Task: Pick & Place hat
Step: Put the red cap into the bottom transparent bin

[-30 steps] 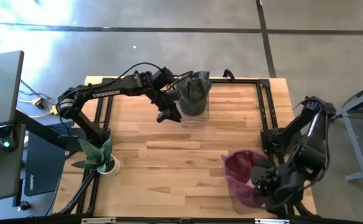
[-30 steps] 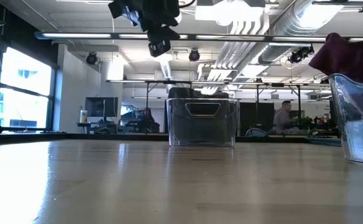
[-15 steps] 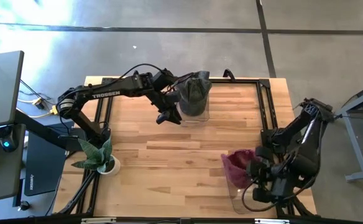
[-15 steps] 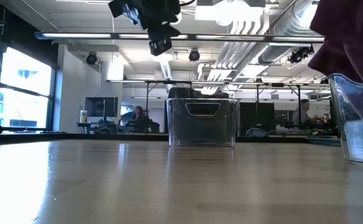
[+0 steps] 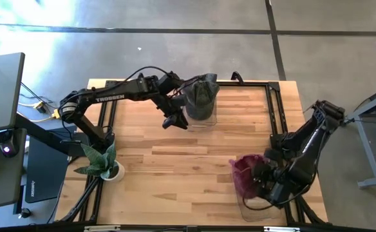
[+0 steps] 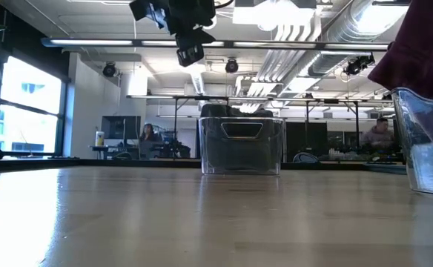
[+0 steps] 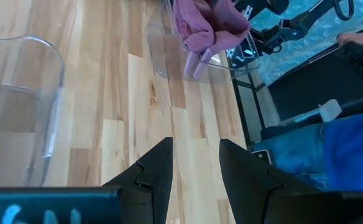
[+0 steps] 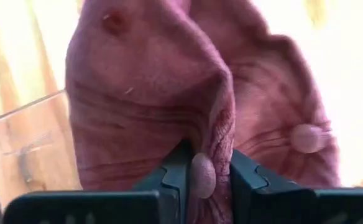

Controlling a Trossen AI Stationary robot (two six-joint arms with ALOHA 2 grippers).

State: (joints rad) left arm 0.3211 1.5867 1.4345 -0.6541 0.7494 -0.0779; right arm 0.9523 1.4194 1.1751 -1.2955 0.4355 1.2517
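Right tool [image 8: 205,176] pinching soft, creased maroon hat [image 8: 169,93], left tool [image 7: 195,163] parted, empty, above wood-grain table [image 5: 175,161]

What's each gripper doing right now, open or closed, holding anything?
Left gripper: open, empty, hovering beside the clear bin holding the grey hat.
Right gripper: closed on the maroon hat, at the near-right bin.

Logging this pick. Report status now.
Right gripper shut on maroon hat, over near clear bin. Left gripper open, empty, beside far bin holding grey hat. Nothing blocking.
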